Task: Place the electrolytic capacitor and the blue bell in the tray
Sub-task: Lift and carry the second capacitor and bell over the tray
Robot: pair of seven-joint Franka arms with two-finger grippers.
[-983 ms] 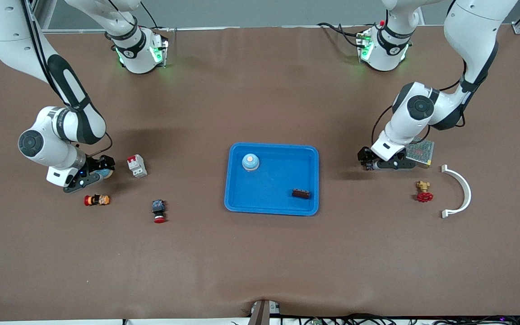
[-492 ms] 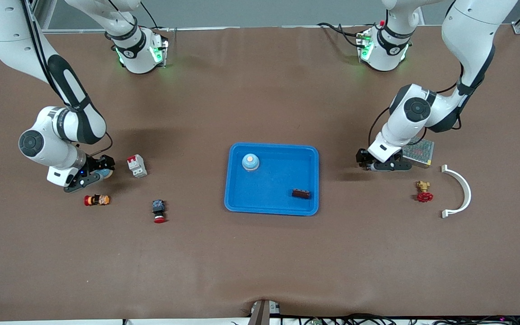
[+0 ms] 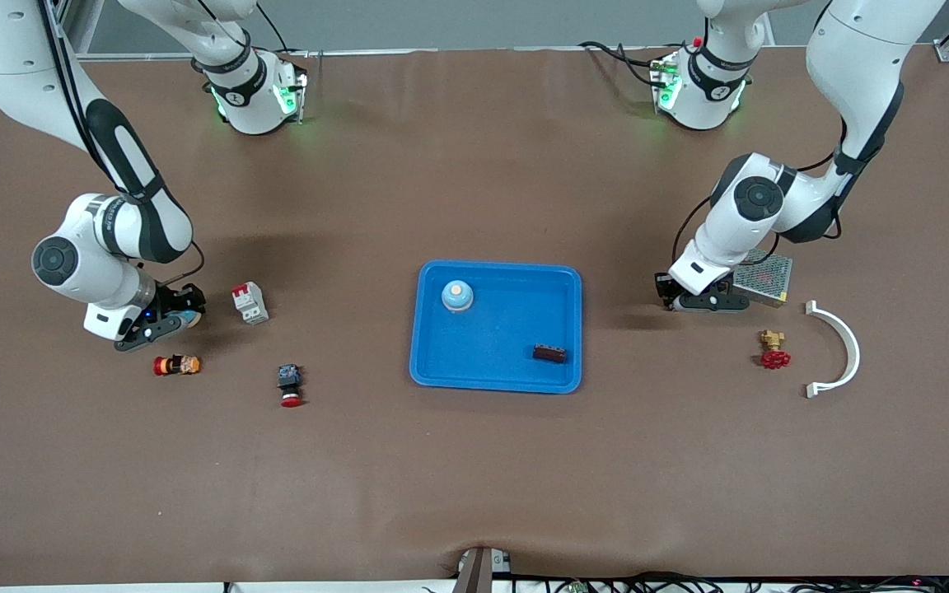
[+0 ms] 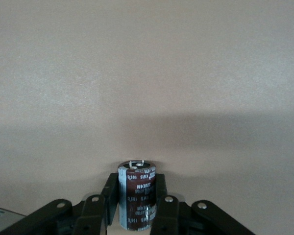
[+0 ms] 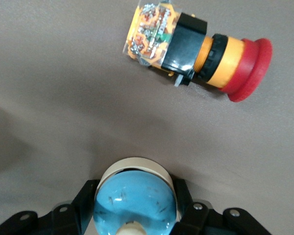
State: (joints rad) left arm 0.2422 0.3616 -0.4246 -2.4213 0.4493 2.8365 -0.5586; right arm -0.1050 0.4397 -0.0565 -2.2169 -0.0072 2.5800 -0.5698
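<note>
Both grippers have just closed on their parts.

Since a second ago the left gripper (image 4: 137, 208), low at the left arm's end of the table beside a mesh-topped box (image 3: 764, 278), has clamped its fingers (image 4: 110, 205) on the capacitor lying on its side. The right gripper (image 5: 134, 208), low at the right arm's end, now pinches the blue bell (image 5: 134, 203) near an orange push-button (image 5: 196, 49). Judging by this, both picks are done and the carry to the tray (image 3: 561, 280) is next; it already holds another bell (image 3: 457, 296) and a dark block (image 3: 549, 353). The capacitor's sleeve has print, unreadable.
</note>
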